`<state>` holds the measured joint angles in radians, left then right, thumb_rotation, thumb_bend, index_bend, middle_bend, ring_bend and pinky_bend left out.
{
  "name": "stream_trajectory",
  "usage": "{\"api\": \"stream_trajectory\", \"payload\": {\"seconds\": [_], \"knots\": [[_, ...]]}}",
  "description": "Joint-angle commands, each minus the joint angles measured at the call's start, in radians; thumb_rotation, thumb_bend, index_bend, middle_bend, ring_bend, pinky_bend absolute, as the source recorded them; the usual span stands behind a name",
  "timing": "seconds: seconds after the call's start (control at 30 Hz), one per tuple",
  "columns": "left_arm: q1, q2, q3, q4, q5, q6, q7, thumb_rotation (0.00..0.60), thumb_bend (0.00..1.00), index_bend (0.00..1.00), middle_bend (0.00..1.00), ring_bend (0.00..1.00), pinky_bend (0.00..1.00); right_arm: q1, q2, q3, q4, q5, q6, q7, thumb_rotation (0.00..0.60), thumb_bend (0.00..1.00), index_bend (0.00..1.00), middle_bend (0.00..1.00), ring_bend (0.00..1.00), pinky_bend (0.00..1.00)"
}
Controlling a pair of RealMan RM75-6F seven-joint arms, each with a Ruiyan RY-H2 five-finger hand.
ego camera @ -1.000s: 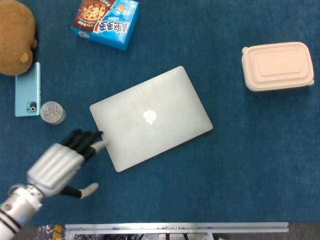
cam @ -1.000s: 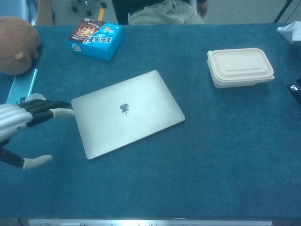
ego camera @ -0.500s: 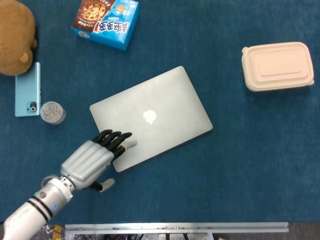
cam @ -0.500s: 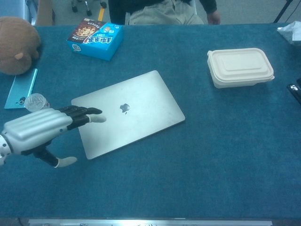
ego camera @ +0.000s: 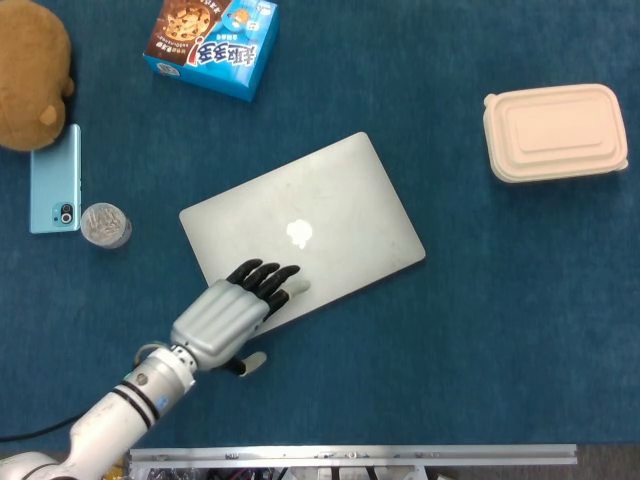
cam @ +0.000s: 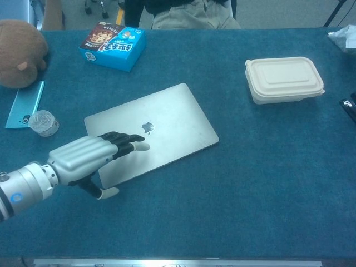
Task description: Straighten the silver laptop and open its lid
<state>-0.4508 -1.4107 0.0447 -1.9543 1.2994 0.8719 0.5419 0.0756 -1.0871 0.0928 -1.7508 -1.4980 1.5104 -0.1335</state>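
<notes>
Head view: closed silver laptop (ego camera: 305, 230) lies askew under left robot hand (ego camera: 232, 310).

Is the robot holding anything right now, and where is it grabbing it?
Nothing is held. The left hand lies flat over the closed laptop, fingers stretched out above its near-left part.

left hand (ego camera: 232, 311) on laptop (ego camera: 330, 210), container (ego camera: 555, 131) far right

I see the silver laptop (ego camera: 300, 235) lying flat on the blue counter (ego camera: 480, 330), lid shut, logo up — near the middle, a little toward the left edge. It sits skewed, its edges at an angle to the counter's edges, one corner pointing toward the far edge.
</notes>
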Motion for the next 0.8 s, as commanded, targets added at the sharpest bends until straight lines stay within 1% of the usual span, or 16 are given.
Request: {"api": "stream_trajectory", "payload": {"seconds": [0.03, 0.17, 0.33, 0.53, 0.8], "knots": [[-0.011, -0.042, -0.006, 0.028, -0.02, 0.02, 0.018, 0.6, 0.28, 0.0, 0.0, 0.0, 0.0, -0.002, 0.004, 0.001, -0.002, 0.002, 0.002, -0.001, 0.6, 0.4, 0.0, 0.04, 0.0, 0.1], [-0.02, -0.088, -0.011, 0.065, -0.039, 0.039, 0.024, 0.6, 0.28, 0.0, 0.0, 0.0, 0.0, -0.005, 0.011, 0.001, -0.006, 0.007, 0.006, -0.002, 0.6, 0.4, 0.0, 0.04, 0.0, 0.1], [-0.029, -0.125, -0.008, 0.107, -0.058, 0.049, 0.021, 0.6, 0.28, 0.0, 0.0, 0.0, 0.0, -0.008, 0.014, 0.005, -0.006, 0.014, 0.011, -0.006, 0.6, 0.4, 0.0, 0.04, 0.0, 0.1], [-0.037, -0.156, 0.001, 0.152, -0.071, 0.054, 0.005, 0.6, 0.28, 0.0, 0.0, 0.0, 0.0, -0.008, 0.016, 0.006, -0.009, 0.017, 0.012, -0.013, 0.6, 0.4, 0.0, 0.04, 0.0, 0.1], [-0.048, -0.177, 0.015, 0.184, -0.078, 0.053, -0.004, 0.6, 0.28, 0.0, 0.0, 0.0, 0.0, -0.01, 0.019, 0.008, -0.015, 0.019, 0.016, -0.02, 0.6, 0.4, 0.0, 0.04, 0.0, 0.1]]}}
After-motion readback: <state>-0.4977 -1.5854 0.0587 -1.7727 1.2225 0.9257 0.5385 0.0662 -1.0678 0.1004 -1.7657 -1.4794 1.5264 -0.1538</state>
